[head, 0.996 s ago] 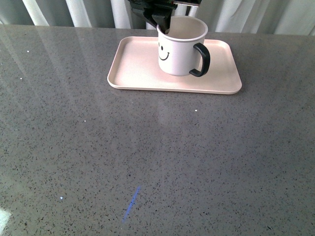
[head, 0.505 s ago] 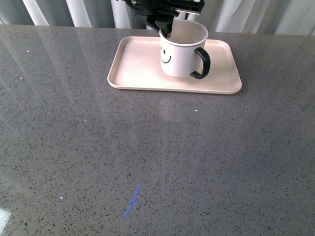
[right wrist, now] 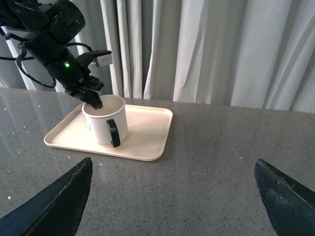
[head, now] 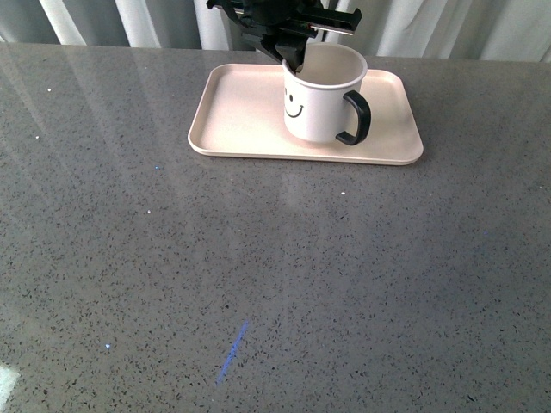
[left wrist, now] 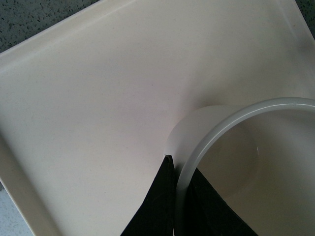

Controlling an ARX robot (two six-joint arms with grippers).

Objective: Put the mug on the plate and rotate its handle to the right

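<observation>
Table: a dark grey, stone-look top (head: 344, 284) with fine black and white speckles. It is glossy, and pale bands of reflected light slant across its far left part.
Tray: pale pink and rectangular, with rounded corners and a low rim (head: 237, 120). It lies flat on the far part of the table, a little right of centre, with its long side running left to right.
Blue streak: a short slanted mark (head: 232, 352) on the near part, slightly left of centre, well apart from the tray.
Pale patch: a whitish area (head: 7, 383) at the near left corner.
White speck: a small one (head: 343, 193) lies near the tray's near edge.
</observation>
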